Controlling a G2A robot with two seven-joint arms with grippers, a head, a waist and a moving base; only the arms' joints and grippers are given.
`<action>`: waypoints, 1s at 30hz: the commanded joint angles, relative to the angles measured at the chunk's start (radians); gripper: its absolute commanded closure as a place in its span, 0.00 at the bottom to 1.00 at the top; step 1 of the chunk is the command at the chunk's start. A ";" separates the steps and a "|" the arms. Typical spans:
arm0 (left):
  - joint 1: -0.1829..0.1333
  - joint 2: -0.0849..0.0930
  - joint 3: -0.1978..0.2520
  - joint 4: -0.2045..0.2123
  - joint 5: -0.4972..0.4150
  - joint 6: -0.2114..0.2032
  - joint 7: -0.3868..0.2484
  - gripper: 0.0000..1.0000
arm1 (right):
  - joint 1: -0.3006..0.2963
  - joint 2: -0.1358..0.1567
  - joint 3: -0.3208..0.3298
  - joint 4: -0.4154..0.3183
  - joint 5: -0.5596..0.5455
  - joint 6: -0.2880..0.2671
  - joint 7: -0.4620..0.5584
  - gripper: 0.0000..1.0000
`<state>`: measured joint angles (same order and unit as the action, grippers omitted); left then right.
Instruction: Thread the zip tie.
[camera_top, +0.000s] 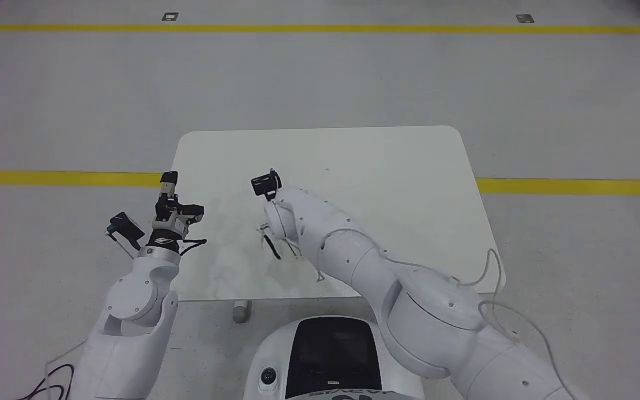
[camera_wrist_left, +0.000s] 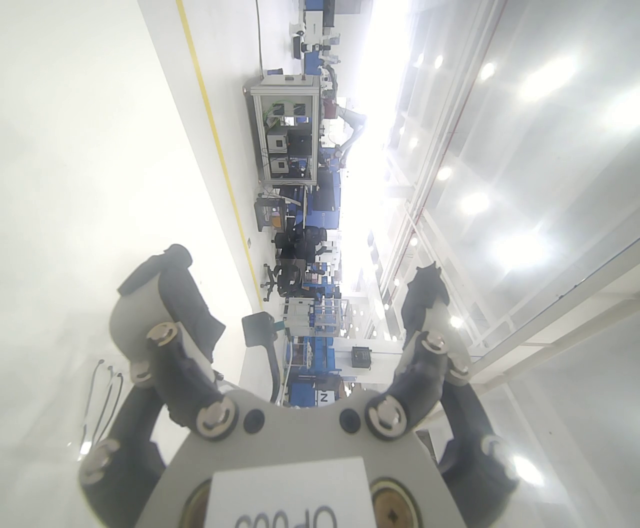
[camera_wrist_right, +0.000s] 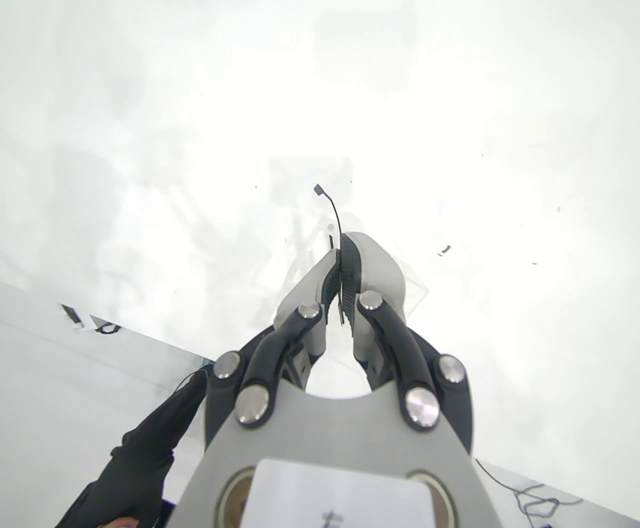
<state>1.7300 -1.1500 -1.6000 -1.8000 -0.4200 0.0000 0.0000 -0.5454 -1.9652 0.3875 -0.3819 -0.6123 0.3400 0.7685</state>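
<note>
R gripper (camera_wrist_right: 341, 246) is pressed together, pinching the black zip tie (camera_wrist_right: 336, 210) by its strap. The head end sticks out past the fingertips and curves a bit to one side; a short bit of strap shows behind the pads. Tie is held over the white table (camera_top: 400, 180), w/ the head apart from the surface.

Top view: R arm comes in across the table's near-left part. Its gripper is near the front edge and well in from the far and right edges.

L gripper (camera_wrist_left: 300, 262) is spread wide w/ nothing between the fingers. It sits by the table's left edge, tilted up toward the room rather than down at the top. L and R grippers are well apart, w/ bare white top between them.

A few thin black spare ties (camera_wrist_left: 103, 405) lie flat on the table just beside the L gripper, close to that left edge.
</note>
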 joint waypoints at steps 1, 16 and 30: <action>0.000 0.000 0.000 0.000 0.000 0.000 0.000 0.00 | 0.000 0.003 0.015 -0.003 -0.002 0.000 -0.012 1.00; 0.000 0.000 0.000 0.000 0.000 0.000 0.000 0.00 | -0.017 0.024 0.086 -0.053 0.002 0.000 -0.031 1.00; 0.000 0.000 0.000 0.000 0.000 0.000 0.000 0.00 | -0.041 0.100 0.242 -0.109 0.107 -0.102 -0.065 1.00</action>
<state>1.7300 -1.1500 -1.6000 -1.8000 -0.4200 0.0000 0.0000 -0.5824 -1.8752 0.6139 -0.4817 -0.5102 0.2523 0.7037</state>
